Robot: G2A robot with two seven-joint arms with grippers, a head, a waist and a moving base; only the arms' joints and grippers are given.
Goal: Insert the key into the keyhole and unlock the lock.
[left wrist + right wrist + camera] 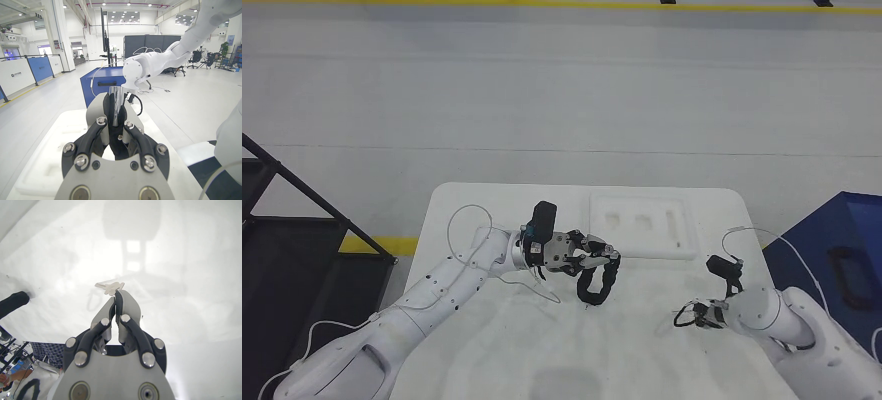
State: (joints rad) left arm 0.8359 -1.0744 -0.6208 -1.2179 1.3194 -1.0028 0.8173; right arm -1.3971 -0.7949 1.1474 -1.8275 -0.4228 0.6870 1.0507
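Above the white table [642,340], clamps a black cable lock with chrome cylinder [116,94] in the left gripper [113,106], pinches small silver keys [109,287] by their heads in the right gripper [114,297], well apart; likely risks the keys pivoting if misaligned.

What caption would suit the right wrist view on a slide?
Right gripper pinches the silver keys by their heads above the white table.

There was a small bunch of keys and one lock [116,102], a black cable loop with a single chrome barrel. Two grippers were counted: the left gripper [597,250] and the right gripper [115,295]. One white foam tray [642,242], with three hollows in it, lay on the one bench [642,350].
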